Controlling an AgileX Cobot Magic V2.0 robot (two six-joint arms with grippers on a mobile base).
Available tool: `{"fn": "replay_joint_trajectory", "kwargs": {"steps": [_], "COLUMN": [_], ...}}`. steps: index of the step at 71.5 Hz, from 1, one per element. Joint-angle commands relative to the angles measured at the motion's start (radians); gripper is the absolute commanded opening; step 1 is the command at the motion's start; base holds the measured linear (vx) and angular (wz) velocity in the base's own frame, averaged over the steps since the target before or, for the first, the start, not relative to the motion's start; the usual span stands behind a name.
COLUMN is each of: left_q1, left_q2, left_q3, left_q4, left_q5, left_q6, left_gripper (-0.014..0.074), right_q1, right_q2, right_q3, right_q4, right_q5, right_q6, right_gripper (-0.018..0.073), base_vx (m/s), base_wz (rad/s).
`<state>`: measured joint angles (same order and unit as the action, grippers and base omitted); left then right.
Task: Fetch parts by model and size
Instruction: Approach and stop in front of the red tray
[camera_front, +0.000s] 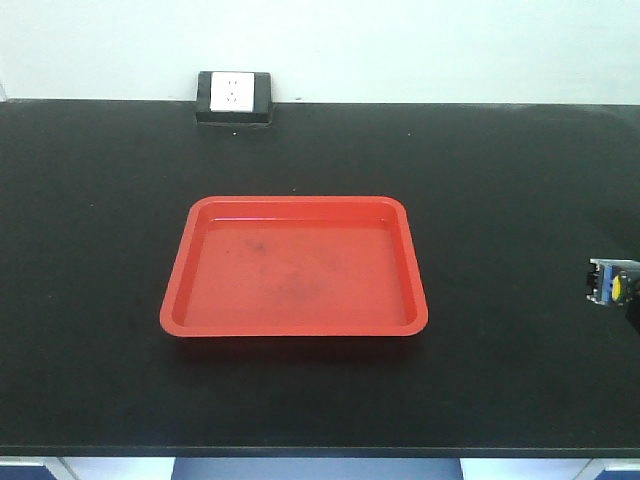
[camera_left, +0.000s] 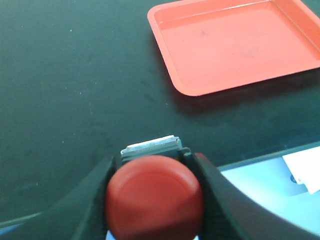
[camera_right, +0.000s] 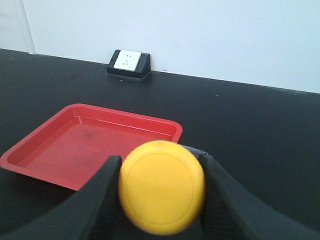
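Observation:
My left gripper is shut on the red-capped push-button switch; its grey base edge pokes out beyond the cap. It is held above the black table, near the front edge, left of the red tray. My right gripper is shut on the yellow-capped switch, held right of the tray. In the front view that yellow switch, with its dark-and-blue base, shows at the far right edge. The tray lies empty at the table's middle. The left gripper is out of the front view.
A white wall socket in a black housing stands at the table's back edge and also shows in the right wrist view. The table's front edge runs along the bottom. A white sheet lies below the table edge.

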<state>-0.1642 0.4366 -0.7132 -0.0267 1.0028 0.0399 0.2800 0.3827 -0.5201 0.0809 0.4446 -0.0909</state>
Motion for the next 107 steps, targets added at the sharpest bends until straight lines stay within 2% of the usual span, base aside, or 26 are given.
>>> {"fn": "replay_joint_trajectory", "kwargs": {"steps": [1, 107], "left_q1": [-0.005, -0.005], "left_q2": [0.013, 0.003], "left_q3": [-0.022, -0.022], "left_q4": [-0.009, -0.009], "left_q5": [-0.064, -0.064], "left_q6": [-0.001, -0.001], "left_gripper": [-0.0006, -0.0006], "right_q1": [-0.003, -0.003], "right_q2": [0.007, 0.014], "right_q3": [-0.028, -0.028], "right_q4": [-0.003, 0.0], "right_q5": [-0.083, -0.08], "right_q6": [-0.006, -0.006], "right_gripper": [-0.001, -0.001], "base_vx": [0.06, 0.03], "base_wz": [-0.01, 0.01]}}
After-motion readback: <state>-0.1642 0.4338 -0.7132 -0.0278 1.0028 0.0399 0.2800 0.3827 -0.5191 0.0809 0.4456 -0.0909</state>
